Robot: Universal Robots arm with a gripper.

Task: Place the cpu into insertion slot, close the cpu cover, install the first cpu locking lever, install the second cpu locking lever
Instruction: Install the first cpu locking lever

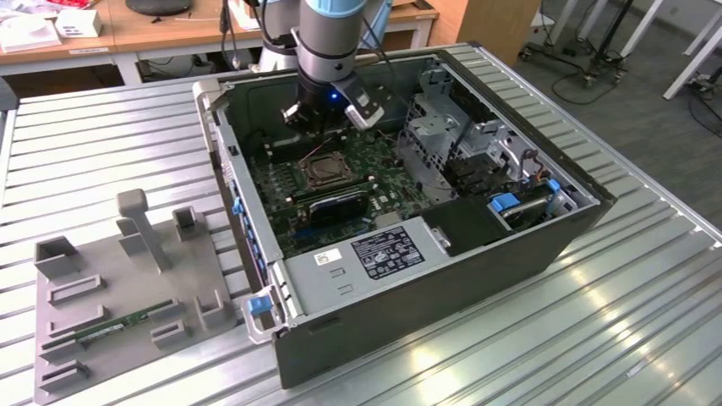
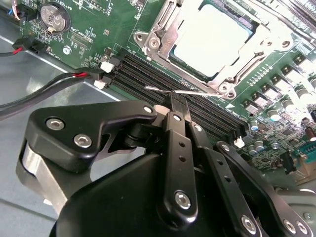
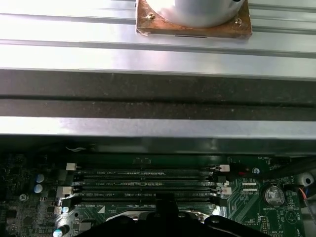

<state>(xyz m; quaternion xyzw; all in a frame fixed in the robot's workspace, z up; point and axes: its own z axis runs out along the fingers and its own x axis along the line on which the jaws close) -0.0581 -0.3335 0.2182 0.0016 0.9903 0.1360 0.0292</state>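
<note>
- At the exterior view's left, a grey tray (image 1: 113, 292) sat on the tabletop (image 1: 631, 338) with a memory stick (image 1: 113, 327) near its front edge.
- To its right lay the open computer case (image 1: 451, 313). The gripper (image 1: 319, 128) was down inside near the far wall, just beyond the socket.
- The second wrist view added the close detail: the cpu (image 2: 210, 42) sat in the socket, with the cover (image 2: 165, 37) flat over its edges.
- There the gripper (image 2: 177, 101) had its fingers pressed together, no gap showing. Their tip met a thin wire lever (image 2: 158, 89) over the memory slots (image 2: 148, 74). Whether it pinched the lever could not be told.
- The first wrist view showed those slots (image 3: 143, 180) lengthwise, with a coin battery (image 3: 273, 196) past their end.
</note>
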